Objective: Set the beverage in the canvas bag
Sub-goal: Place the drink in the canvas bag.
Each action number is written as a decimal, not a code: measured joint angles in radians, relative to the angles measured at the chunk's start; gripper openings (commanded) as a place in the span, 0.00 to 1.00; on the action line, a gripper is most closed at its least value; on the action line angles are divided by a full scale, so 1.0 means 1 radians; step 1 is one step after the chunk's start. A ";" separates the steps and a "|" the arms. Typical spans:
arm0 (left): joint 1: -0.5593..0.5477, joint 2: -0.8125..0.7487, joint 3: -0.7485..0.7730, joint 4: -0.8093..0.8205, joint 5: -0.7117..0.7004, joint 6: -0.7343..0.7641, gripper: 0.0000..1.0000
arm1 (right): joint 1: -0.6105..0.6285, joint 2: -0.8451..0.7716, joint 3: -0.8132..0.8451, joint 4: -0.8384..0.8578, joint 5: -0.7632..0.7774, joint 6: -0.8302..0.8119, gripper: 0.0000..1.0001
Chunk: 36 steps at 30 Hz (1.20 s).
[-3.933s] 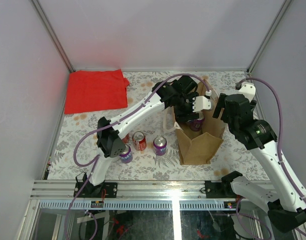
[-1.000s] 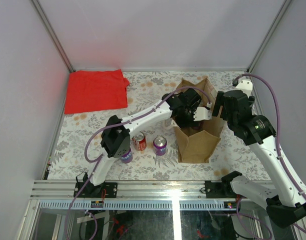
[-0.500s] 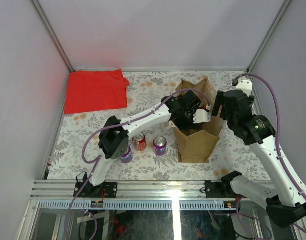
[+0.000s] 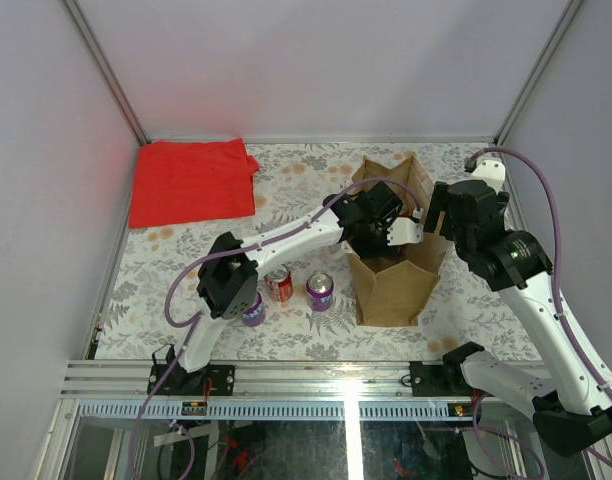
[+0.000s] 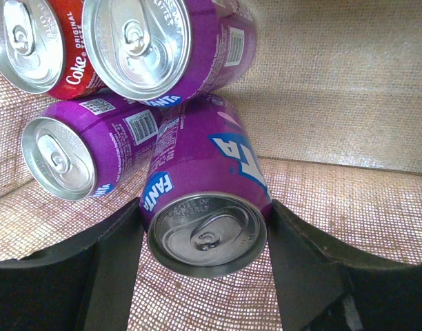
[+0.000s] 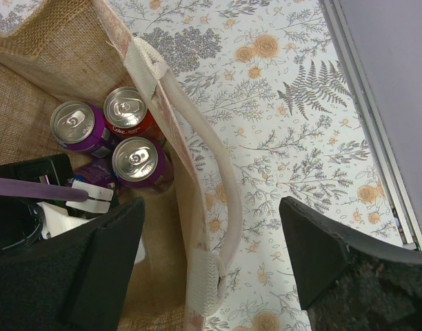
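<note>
The tan canvas bag stands open right of centre. My left gripper reaches down inside it. In the left wrist view that gripper is shut on a purple Fanta can, the beverage, one finger pressed to each side. The can leans on two other purple cans, with a red Coke can behind them on the bag's floor. My right gripper is open and straddles the bag's right wall and cream handle, touching neither.
On the table left of the bag stand a red can and two purple cans. A flat red cloth lies at the back left. The right wrist view shows floral tabletop beside the bag and a metal rail.
Since the oldest frame my left gripper has gone down from above the bag's mouth into the bag with the purple can. Over the last second it has barely shifted. The right arm stays put.
</note>
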<state>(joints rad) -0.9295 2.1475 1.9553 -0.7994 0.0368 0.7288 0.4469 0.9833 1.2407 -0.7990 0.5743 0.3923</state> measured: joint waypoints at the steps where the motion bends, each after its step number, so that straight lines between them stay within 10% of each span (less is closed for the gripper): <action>1: 0.000 0.000 0.000 0.000 -0.002 -0.001 0.41 | 0.000 0.000 0.000 0.000 0.000 0.000 0.86; 25: 0.008 0.000 0.012 0.056 -0.038 -0.010 0.81 | 0.000 0.037 0.000 0.005 -0.019 0.000 0.86; 36: 0.007 -0.006 0.013 0.119 -0.077 -0.012 0.82 | 0.000 0.040 0.000 0.005 -0.019 0.000 0.86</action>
<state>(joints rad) -0.9222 2.1418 1.9682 -0.6804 -0.0402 0.7166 0.4469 1.0233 1.2407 -0.7944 0.5556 0.3920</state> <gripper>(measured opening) 0.813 0.862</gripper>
